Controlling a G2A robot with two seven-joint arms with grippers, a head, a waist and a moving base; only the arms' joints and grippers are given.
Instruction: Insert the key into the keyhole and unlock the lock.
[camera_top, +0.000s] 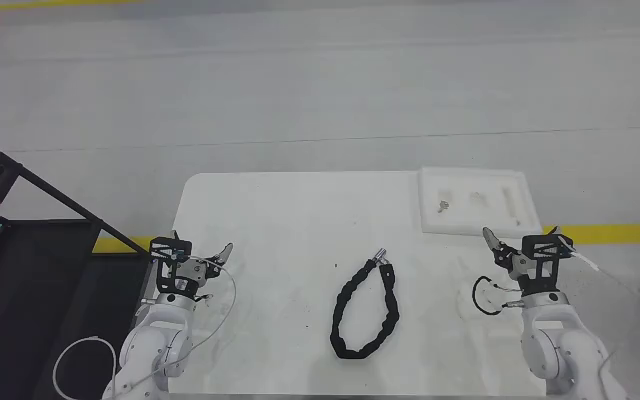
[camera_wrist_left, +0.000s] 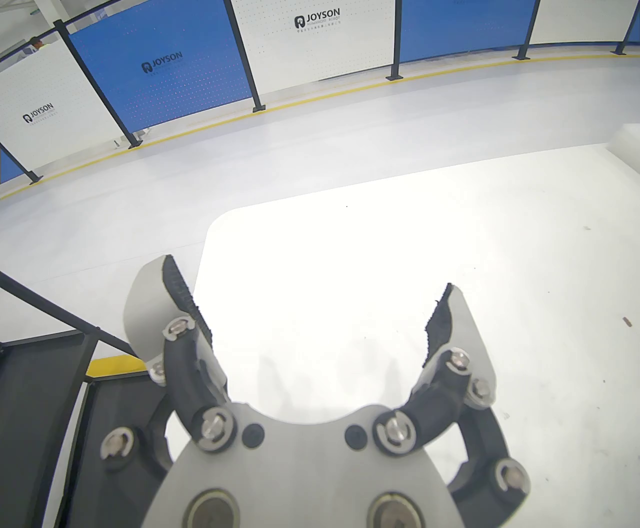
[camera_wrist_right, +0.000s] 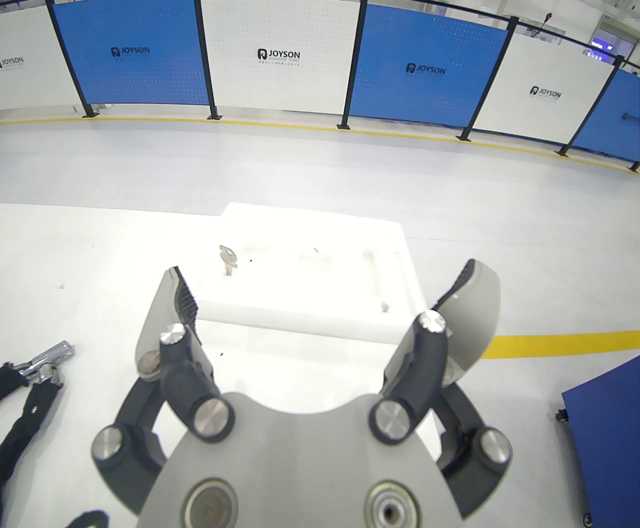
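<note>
A black fabric-covered chain lock (camera_top: 364, 312) lies in a loop at the table's middle, its metal lock head (camera_top: 380, 257) at the far end. The same head (camera_wrist_right: 47, 361) lies well to the left of the right gripper. A small silver key (camera_top: 442, 207) stands in a recess of the white foam tray (camera_top: 505, 222) at the far right; it also shows as the key (camera_wrist_right: 227, 260) ahead of the right gripper. My right gripper (camera_top: 517, 249) hovers open just in front of the tray, nothing between its fingers. My left gripper (camera_top: 190, 253) hangs open and empty over the table's left edge.
The foam tray (camera_wrist_right: 390, 240) has several shallow recesses. A black cable loop (camera_top: 486, 296) lies by the right arm. A black frame (camera_top: 60, 205) and dark platform stand left of the table. The table edge (camera_wrist_left: 202, 250) curves just ahead of the left gripper (camera_wrist_left: 310, 295).
</note>
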